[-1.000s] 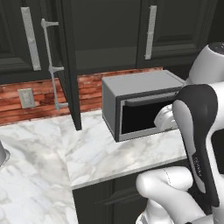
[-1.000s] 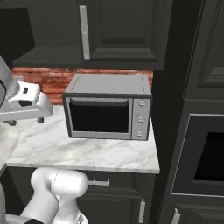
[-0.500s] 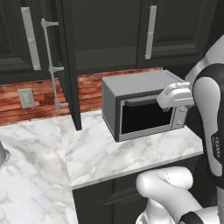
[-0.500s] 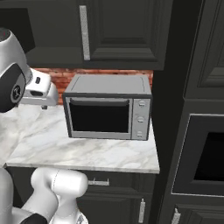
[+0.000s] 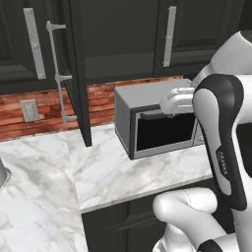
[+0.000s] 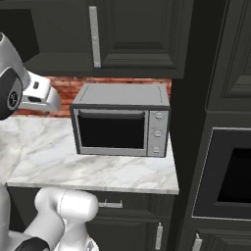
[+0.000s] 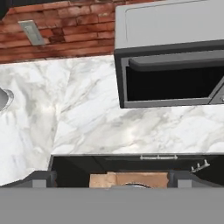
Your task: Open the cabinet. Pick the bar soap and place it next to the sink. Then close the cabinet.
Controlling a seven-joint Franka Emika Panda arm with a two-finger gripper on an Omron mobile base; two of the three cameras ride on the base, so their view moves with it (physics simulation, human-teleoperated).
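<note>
The cabinet (image 5: 78, 74) hangs above the counter with its door swung out toward me, edge-on, its long silver bar handle (image 5: 57, 74) standing off to the left. My gripper (image 5: 167, 102) hovers in front of the microwave's top edge, well right of that door, and it also shows at the left in the right base view (image 6: 51, 103). In the hand view the gripper (image 7: 111, 180) is open, its fingertips (image 7: 40, 178) wide apart with nothing between them, looking down on the counter. The bar soap and the sink are out of view.
A grey microwave (image 5: 155, 125) (image 6: 122, 120) (image 7: 170, 52) stands on the marble counter (image 5: 113, 172) against the brick wall. A wall outlet (image 7: 33, 31) is at the left. A grey rounded rim (image 5: 2, 172) pokes in at the left edge. Tall oven cabinets (image 6: 225, 162) rise on the right.
The hand has lifted from in front of the microwave door to its top edge, and the forearm has risen a little. The gripper stayed open. The cabinet door has not moved.
</note>
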